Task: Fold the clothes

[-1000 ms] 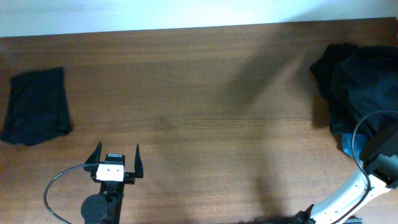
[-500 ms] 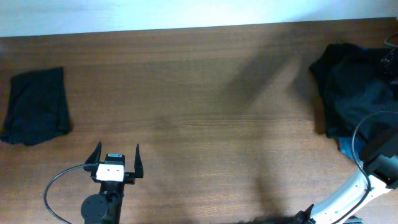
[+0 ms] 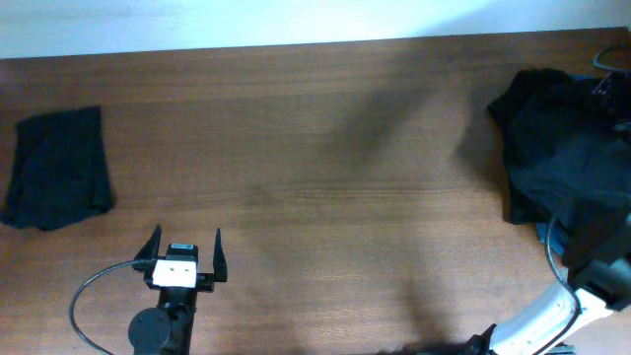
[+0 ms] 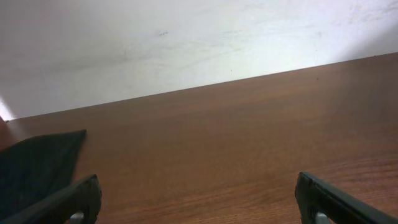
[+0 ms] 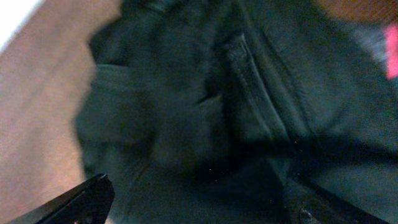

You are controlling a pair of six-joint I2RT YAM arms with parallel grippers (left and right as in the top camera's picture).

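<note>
Left pincer (image 3: 187, 239): fingers spread wide, nothing between them – low over the surface (image 3: 345, 148) near its front edge, left of middle.
Right pincer (image 5: 198, 186): fingers spread wide, over the black heap; the wrist view is blurred, so contact with the cloth cannot be told.
Black heap (image 3: 557, 148): rumpled clothes at the right edge, toward the far corner.
Blue piece (image 3: 545, 235): a sliver showing at the heap's near side.
Folded black garment (image 3: 59, 168): flat by the left edge – well apart from the heap.
</note>
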